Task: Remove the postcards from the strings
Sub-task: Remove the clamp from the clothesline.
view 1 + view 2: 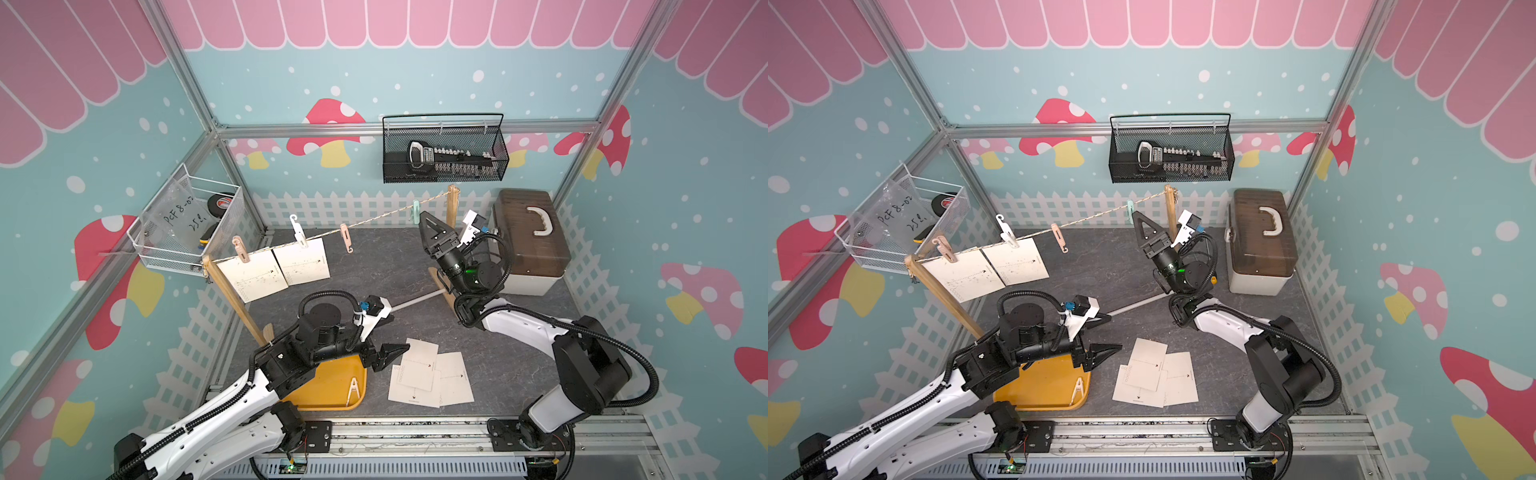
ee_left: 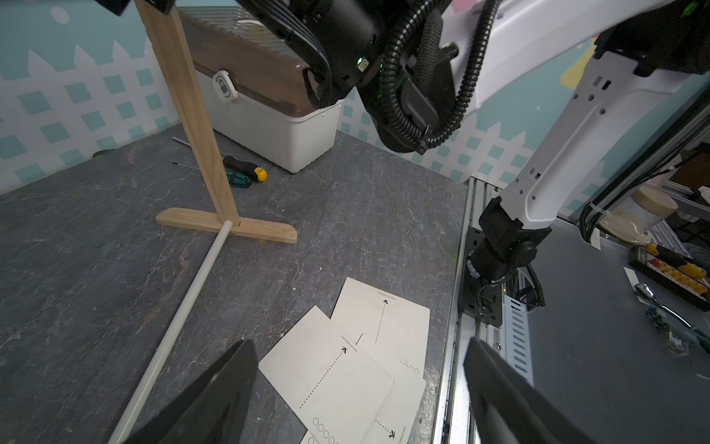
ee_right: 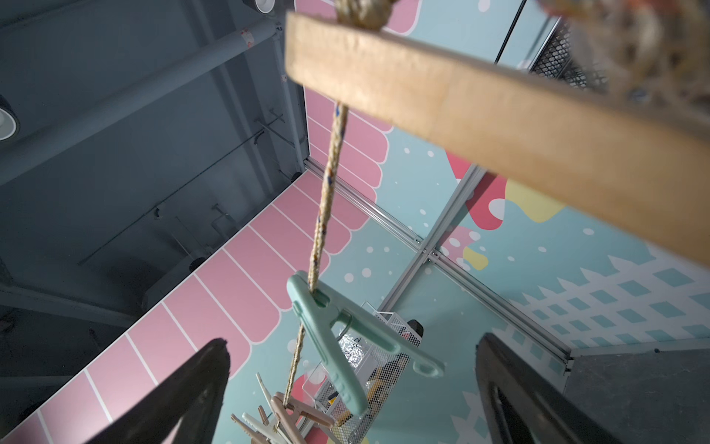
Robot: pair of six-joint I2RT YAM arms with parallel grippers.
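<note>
Beside the left wooden post (image 1: 235,299), two postcards hang side by side from the string (image 3: 327,192). The outer card (image 1: 252,274) is under a beige clothespin (image 1: 240,249) and the inner card (image 1: 302,261) is under a white clothespin (image 1: 299,232). Further along, a pink clothespin (image 1: 345,237) hangs on the string with nothing in it. Below, an orange tray (image 1: 332,388) on the worktop (image 1: 374,270) carries a loose white peg (image 1: 353,388).

My left gripper (image 1: 401,333) hovers well above the worktop, just past the tray's edge, with its jaws wide apart and empty. It points at a pile of postcards (image 1: 419,376), three of them lying flat and overlapping on the worktop.

My right gripper (image 3: 353,342) is up at the string, jaws spread as wide as they go and holding nothing. One fingertip is just beside a green clothespin (image 3: 309,298) clipped on the string near the right wooden post (image 1: 452,208). I cannot tell whether they touch. A brown-lidded box (image 1: 532,245) stands at the far right.
</note>
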